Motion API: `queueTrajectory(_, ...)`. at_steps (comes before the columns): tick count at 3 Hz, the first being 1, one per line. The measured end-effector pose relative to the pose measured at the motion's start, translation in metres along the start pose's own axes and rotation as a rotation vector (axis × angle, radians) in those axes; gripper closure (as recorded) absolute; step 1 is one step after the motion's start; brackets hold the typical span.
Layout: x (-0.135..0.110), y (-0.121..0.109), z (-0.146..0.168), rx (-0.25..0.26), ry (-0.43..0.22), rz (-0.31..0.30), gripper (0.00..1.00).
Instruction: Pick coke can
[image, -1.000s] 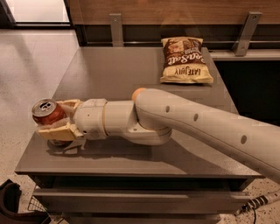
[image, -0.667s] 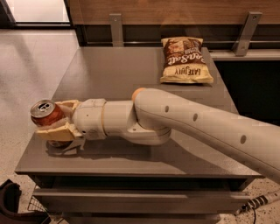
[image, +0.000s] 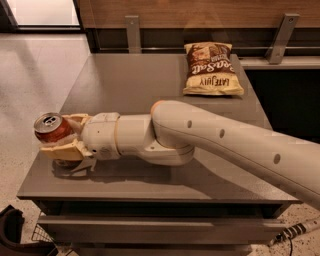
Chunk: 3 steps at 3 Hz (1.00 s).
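The coke can (image: 52, 128) is a red can with a silver top and pull tab. It sits between the tan fingers of my gripper (image: 62, 135) at the front left of the grey table (image: 130, 85), standing on the table surface. One finger (image: 61, 150) shows in front of the can and the other (image: 75, 120) behind it. The gripper is shut on the can. My white arm (image: 210, 145) reaches in from the right across the table.
A brown and yellow chip bag (image: 212, 68) stands upright at the back right of the table. A small orange object (image: 158, 103) peeks from behind the arm. The table's left edge is close to the can; the floor lies beyond it.
The can and gripper have shifted a little left. The grip on the can has tightened.
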<state>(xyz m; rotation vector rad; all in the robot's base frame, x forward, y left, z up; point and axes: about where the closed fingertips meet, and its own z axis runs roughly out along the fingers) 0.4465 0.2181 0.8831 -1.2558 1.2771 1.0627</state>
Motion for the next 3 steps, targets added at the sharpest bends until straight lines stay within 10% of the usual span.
queueTrajectory(3,-0.099,-0.029,-0.007,-0.044,-0.015,-0.12,1.0)
